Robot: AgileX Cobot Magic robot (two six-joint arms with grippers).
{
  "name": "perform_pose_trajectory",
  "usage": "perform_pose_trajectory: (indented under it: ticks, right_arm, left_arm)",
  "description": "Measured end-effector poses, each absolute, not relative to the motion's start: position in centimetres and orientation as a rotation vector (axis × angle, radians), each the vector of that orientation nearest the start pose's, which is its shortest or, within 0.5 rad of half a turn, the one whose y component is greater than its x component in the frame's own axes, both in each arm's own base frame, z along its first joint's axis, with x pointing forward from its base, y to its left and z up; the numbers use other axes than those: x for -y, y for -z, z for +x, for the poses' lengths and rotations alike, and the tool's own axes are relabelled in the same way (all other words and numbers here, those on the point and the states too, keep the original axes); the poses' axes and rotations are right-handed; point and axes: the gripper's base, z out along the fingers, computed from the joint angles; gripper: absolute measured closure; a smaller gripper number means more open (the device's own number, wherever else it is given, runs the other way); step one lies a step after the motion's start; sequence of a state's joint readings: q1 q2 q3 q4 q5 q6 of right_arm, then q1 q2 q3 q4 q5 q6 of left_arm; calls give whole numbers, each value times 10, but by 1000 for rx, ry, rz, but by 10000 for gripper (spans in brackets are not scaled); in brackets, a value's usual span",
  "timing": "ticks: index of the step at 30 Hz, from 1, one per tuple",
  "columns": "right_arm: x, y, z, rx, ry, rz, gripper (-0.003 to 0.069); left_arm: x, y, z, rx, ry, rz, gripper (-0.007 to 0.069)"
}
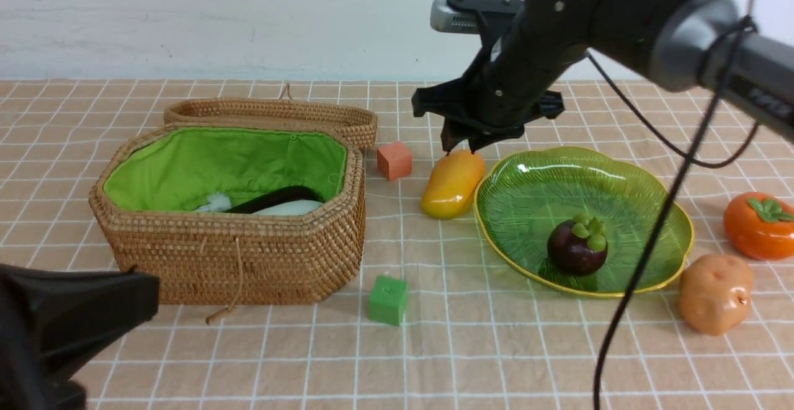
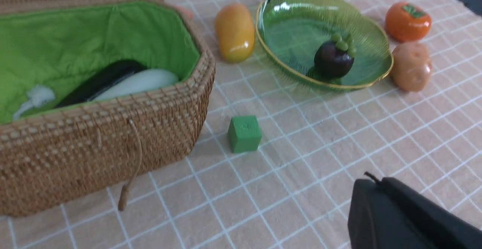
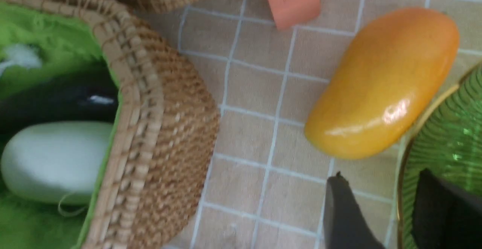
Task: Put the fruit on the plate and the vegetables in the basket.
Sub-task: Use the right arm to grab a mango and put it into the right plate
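The yellow-orange mango (image 1: 453,185) lies on the cloth between the basket (image 1: 248,255) and the green plate (image 1: 539,187). My right gripper (image 1: 462,144) hangs open just above the mango's far end; in the right wrist view the gripper (image 3: 380,175) holds nothing, with the mango (image 3: 380,87) close ahead. A purple mangosteen (image 1: 578,249) sits on the plate. The persimmon (image 1: 758,227) and potato (image 1: 714,294) rest on the cloth right of the plate. Eggplant (image 1: 273,199) and white radish (image 1: 288,208) lie in the basket. My left gripper (image 2: 371,183) is shut, high at the near left.
An orange cube (image 1: 394,160) sits behind the mango next to the basket's open lid (image 1: 273,115). A green cube (image 1: 388,299) stands on the cloth in front of the basket's right corner. A wall closes off the far side.
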State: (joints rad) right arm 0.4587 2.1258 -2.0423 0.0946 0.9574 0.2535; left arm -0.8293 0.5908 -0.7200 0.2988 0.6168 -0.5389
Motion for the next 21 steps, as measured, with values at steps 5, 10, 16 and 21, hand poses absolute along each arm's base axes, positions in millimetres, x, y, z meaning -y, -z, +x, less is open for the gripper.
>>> perform_pose_trajectory:
  ticks: [5, 10, 16, 21]
  right_arm:
    - [-230, -270, 454, -2559, -372, -225, 268]
    - [-227, -252, 466, -2584, -315, -222, 186]
    - [-221, -234, 480, -2571, -302, -187, 125]
    - [-219, -225, 486, -2558, -293, -179, 120]
  left_arm:
    - [68, -353, 86, -1894, 544, 435, 638]
    - [68, -353, 86, -1879, 527, 443, 638]
    - [68, -354, 87, -1873, 526, 445, 638]
    - [68, -354, 87, -1873, 526, 445, 638]
